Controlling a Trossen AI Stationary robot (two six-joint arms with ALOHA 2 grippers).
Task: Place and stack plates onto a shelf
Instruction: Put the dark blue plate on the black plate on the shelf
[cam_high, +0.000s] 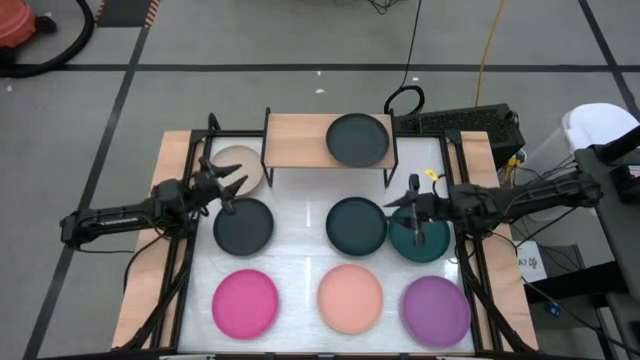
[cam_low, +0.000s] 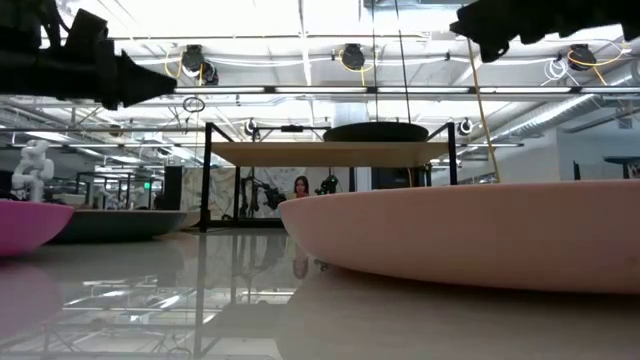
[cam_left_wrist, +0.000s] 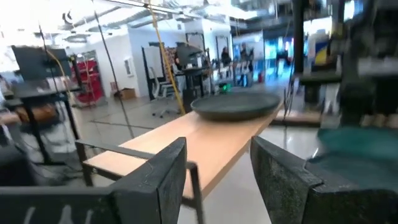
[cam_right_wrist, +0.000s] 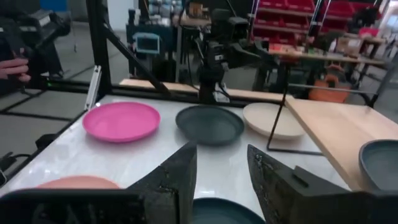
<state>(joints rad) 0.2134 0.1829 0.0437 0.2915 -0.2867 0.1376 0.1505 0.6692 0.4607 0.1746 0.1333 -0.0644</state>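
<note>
The left gripper (cam_high: 234, 183) hangs with its fingers spread apart and nothing between them, above the far edge of a charcoal plate (cam_high: 243, 225) on the left of the table and just beside a beige plate (cam_high: 240, 166) that lies next to the shelf's left end. The right gripper (cam_high: 412, 196) is likewise parted and empty, poised over the gap between a dark teal plate (cam_high: 357, 225) in the middle of the table and a second teal plate (cam_high: 421, 241) just to its right, which sits partly under the arm. Behind both grippers stands the shelf (cam_high: 300, 140), a light wood board on thin black legs, with one charcoal plate (cam_high: 358, 139) resting on its right half and its left half bare. Along the near edge of the white table (cam_high: 300, 255) lie a magenta plate (cam_high: 245, 301), a peach plate (cam_high: 350, 297) and a purple plate (cam_high: 436, 308), side by side and apart from one another.
</note>
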